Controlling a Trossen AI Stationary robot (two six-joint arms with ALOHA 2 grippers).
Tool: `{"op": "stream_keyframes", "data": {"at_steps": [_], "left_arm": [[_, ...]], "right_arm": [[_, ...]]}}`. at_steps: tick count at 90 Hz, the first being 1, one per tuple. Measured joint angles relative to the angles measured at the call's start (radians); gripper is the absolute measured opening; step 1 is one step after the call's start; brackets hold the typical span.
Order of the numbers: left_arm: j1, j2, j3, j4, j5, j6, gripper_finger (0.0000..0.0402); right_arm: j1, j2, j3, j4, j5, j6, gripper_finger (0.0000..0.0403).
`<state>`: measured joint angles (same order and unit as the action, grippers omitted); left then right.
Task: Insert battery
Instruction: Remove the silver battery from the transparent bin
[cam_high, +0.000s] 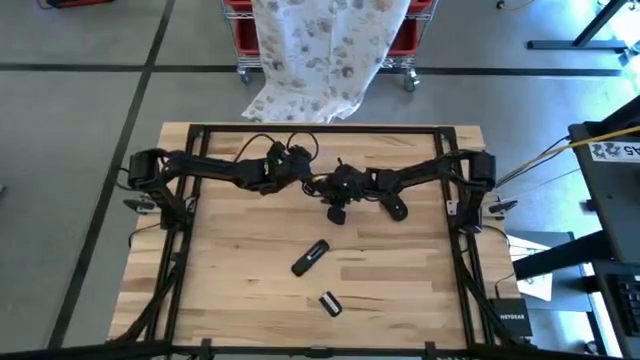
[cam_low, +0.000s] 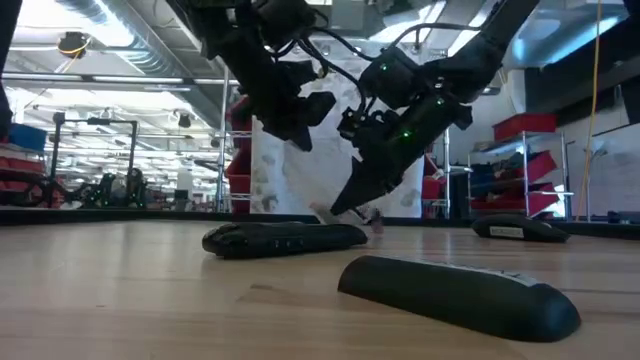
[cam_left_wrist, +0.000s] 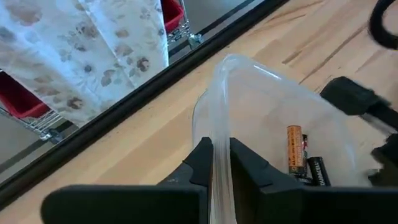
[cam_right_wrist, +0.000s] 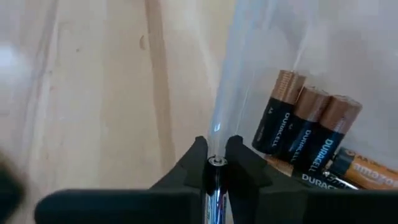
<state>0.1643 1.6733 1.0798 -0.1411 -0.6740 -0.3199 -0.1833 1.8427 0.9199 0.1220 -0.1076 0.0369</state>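
Batteries, black-and-copper cylindrical cells (cam_right_wrist: 305, 134), lie side by side inside a clear thin-walled plastic container (cam_left_wrist: 261, 99) on the light wooden slatted table (cam_high: 250, 310), with an orange-labelled cell (cam_left_wrist: 294, 149) beside them. My left gripper (cam_left_wrist: 216, 163) is clamped on the container's rim at the far middle of the table, the wall pinched between both fingers. My right gripper (cam_right_wrist: 216, 160) is closed on a slim silver-tipped cylindrical cell (cam_right_wrist: 215, 180), held upright just beside the container wall. Both arms meet at the table's far centre. A black oblong remote control (cam_high: 310, 257) lies nearer the front, face down. Its black curved battery cover (cam_high: 329, 304) lies apart from it, closer to the front edge.
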Motion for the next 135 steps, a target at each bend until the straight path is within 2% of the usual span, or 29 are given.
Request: {"op": "stream_keyframes", "data": {"at_steps": [19,35,47,65,83,94,108,135], "left_arm": [[0.001,-0.002,0.002,-0.039,-0.014,-0.011,0.0011],[0.006,-0.002,0.002,-0.073,-0.021,-0.022,0.0011],[0.025,-0.002,0.002,-0.140,-0.020,-0.093,0.0011],[0.059,-0.002,0.002,-0.186,-0.020,-0.110,0.0011],[0.072,-0.002,0.002,-0.188,-0.020,-0.110,0.0011],[0.072,-0.002,0.001,-0.188,-0.021,-0.117,0.0011],[0.088,-0.002,0.001,-0.215,0.018,-0.187,0.0011],[0.147,-0.002,-0.062,-0.241,0.125,-0.311,0.0023]], "right_arm": [[0.001,-0.057,0.000,-0.055,-0.007,-0.057,0.0014],[0.000,-0.163,0.000,-0.069,-0.025,-0.076,0.0017],[0.000,-0.271,0.001,-0.090,-0.017,-0.117,0.0052],[0.000,-0.378,0.004,-0.185,0.036,-0.152,0.0111],[0.000,-0.401,0.003,-0.323,-0.003,-0.168,0.0138],[0.000,-0.391,-0.012,-0.344,-0.047,-0.202,0.0143],[-0.009,-0.408,-0.017,-0.467,-0.080,-0.269,0.0144],[-0.007,-0.468,-0.017,-0.929,-0.130,-0.363,0.0151]]}}
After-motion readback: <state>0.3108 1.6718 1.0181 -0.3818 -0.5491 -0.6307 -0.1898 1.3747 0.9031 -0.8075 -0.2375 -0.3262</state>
